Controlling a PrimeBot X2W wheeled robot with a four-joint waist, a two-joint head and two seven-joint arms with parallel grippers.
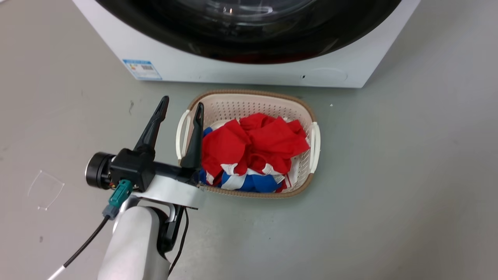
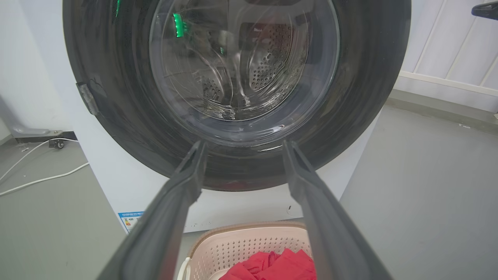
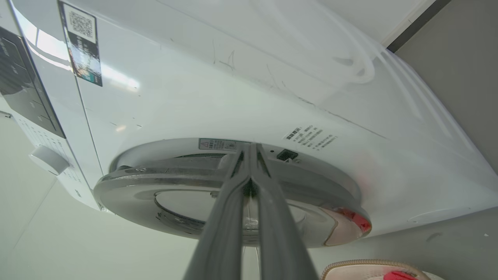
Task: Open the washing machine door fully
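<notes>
Filling most of the front of the white boxy washing machine (image 1: pixel 194 66), the large round glossy black washing machine door (image 2: pixel 350 97) stands slightly ajar from the cabinet, and its lower arc reaches nearly to the base. At its centre bulges a clear glass bowl (image 2: pixel 241 70), and the perforated steel drum (image 2: pixel 268 66) shows through it, with green glints on the glass. A small grey tab (image 2: pixel 87 99) sits on one edge of the black ring. Low on the machine's front are a blue label (image 1: pixel 142 70) and a round cap (image 1: pixel 328 74). On the grey floor (image 1: pixel 408 175) just in front of the machine stands a cream perforated plastic laundry basket (image 1: pixel 249 93), heaped with red, blue and white clothes (image 1: pixel 253 144). The left gripper (image 1: pixel 183 102) hangs above the basket's near side and points at the door, its jaws apart and empty. The right gripper (image 3: pixel 251 146) meets the door edge-on, its jaws together, their tips at the gap between the door and the white front; whether they pinch anything there cannot be told.
</notes>
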